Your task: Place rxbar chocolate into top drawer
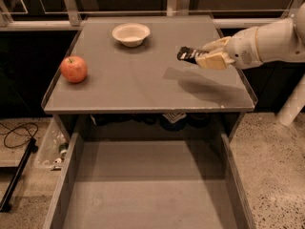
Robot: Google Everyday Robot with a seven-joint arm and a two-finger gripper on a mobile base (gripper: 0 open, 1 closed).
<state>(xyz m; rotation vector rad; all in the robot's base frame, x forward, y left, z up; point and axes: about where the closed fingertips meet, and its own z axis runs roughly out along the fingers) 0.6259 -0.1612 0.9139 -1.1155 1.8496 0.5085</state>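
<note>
The gripper (204,55) stands over the right rear part of the worktop (138,82), reaching in from the right on the white arm, with its fingers pinched on the rxbar chocolate (187,54). The bar projects leftward from the fingertips and appears held clear of the surface: a shadow lies on the worktop just below and in front of it, apart from the bar itself. Grasp and lift are therefore judged complete. The apple (74,69) sits near the left edge and the bowl (131,34) at the rear centre, both well apart from the gripper and not in its likely path. The top drawer (152,190) is pulled out in front of the worktop, below its level, and its flat bottom is exposed with no bar in it. Outstanding, by judgement: carry the bar forward past the front edge of the worktop, lower it between the drawer's side walls, and release. Placement is not yet done; the task is roughly at its midpoint.
</note>
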